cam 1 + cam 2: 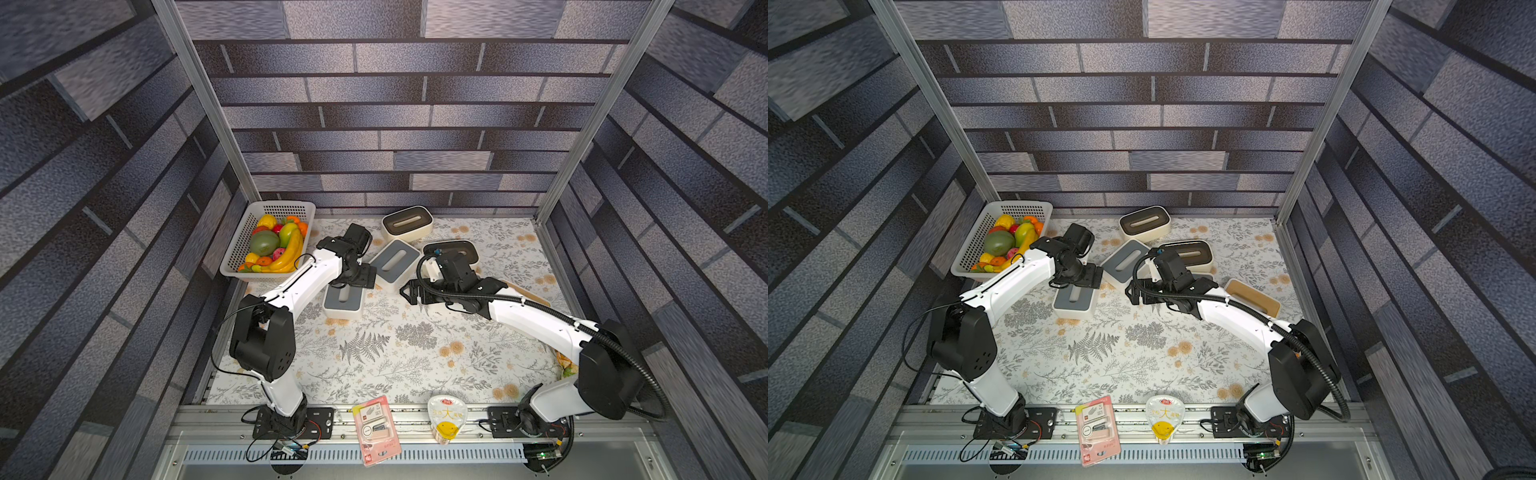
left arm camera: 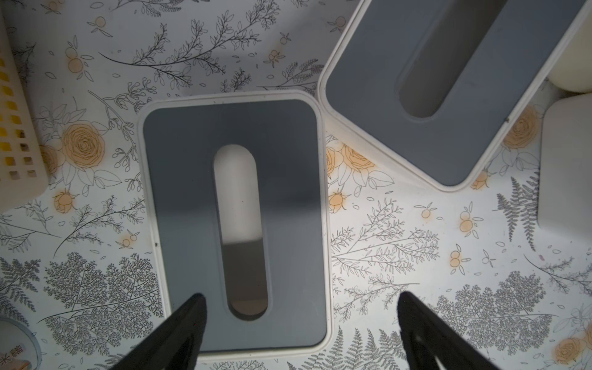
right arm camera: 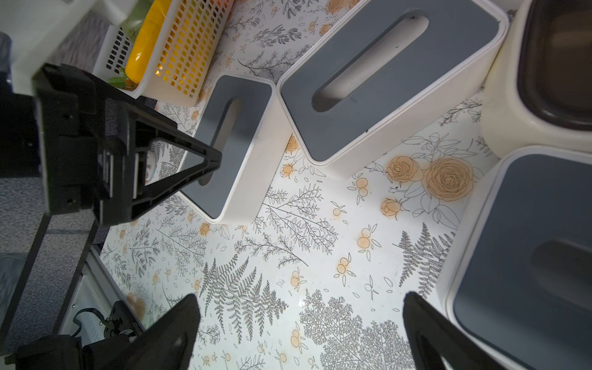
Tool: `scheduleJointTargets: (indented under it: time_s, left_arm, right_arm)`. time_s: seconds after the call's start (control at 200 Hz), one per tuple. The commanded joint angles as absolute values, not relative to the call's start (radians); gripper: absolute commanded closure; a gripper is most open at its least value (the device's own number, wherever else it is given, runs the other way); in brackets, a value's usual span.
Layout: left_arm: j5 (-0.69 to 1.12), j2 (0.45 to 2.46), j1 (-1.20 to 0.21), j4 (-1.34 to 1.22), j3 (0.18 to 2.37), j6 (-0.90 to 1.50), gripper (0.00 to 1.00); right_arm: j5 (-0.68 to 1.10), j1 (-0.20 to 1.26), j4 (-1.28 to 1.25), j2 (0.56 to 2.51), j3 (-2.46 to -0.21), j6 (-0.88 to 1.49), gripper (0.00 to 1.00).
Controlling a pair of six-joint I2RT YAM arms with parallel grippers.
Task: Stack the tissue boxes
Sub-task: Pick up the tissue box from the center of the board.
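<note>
Left fingers (image 2: 189, 323) are spread wide and hold nothing, just above a grey-lid tissue box (image 2: 179, 192) that sits near the fruit basket (image 1: 239, 249). Right fingers (image 3: 179, 326) are spread wide too, over bare desk (image 3: 288, 256), farther from the basket. Another grey-lid box (image 1: 401, 268) lies turned, a little farther off. One brown-lid box (image 1: 407, 222) and a second brown-lid box (image 1: 461, 249) sit farther yet, and a wood-lid box (image 1: 1252, 297) sits farthest.

In both top views the tablecloth (image 1: 395, 353) was evenly bright under overhead light. The walls (image 1: 104, 208) at 9 and 3 o'clock were dim, smeared and stretched by the wide lens. In the left wrist view a shadow edge crossed the grey-lidded box (image 2: 185, 224), and the left gripper (image 2: 301, 299) looked dark and soft. In the right wrist view a small glare spot sat on the tablecloth (image 3: 301, 302).
</note>
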State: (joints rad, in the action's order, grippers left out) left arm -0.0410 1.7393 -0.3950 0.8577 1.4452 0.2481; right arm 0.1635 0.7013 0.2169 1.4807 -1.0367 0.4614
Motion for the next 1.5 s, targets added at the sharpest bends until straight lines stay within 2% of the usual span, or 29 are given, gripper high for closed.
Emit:
scheduleJointTargets:
  time_s: [0.0, 0.15, 0.551, 0.857, 1.173, 1.273, 1.493]
  left_arm:
    - [-0.018, 1.778, -0.372, 0.874, 1.47, 0.295, 0.11]
    - [-0.009, 1.819, -0.368, 0.872, 1.485, 0.32, 0.17]
    - [-0.006, 1.884, -0.389, 0.872, 1.51, 0.336, 0.22]
    - [-0.071, 1.943, -0.403, 0.892, 1.544, 0.352, 0.26]
    - [-0.07, 1.964, -0.4, 0.894, 1.549, 0.357, 0.36]
    - [-0.056, 1.967, -0.401, 0.89, 1.555, 0.362, 0.43]
    - [-0.063, 1.969, -0.4, 0.899, 1.56, 0.366, 0.42]
  right_arm:
    - [0.179, 0.709, 0.182, 1.484, -1.032, 0.477, 0.0]
    - [0.208, 0.707, 0.143, 1.497, -1.02, 0.504, 0.0]
    - [0.212, 0.708, 0.151, 1.508, -1.017, 0.488, 0.0]
    - [0.195, 0.708, 0.178, 1.505, -1.018, 0.475, 0.0]
    - [0.201, 0.708, 0.181, 1.501, -1.006, 0.469, 0.0]
    - [0.212, 0.708, 0.184, 1.509, -1.013, 0.465, 0.0]
    - [0.216, 0.709, 0.186, 1.513, -1.017, 0.462, 0.0]
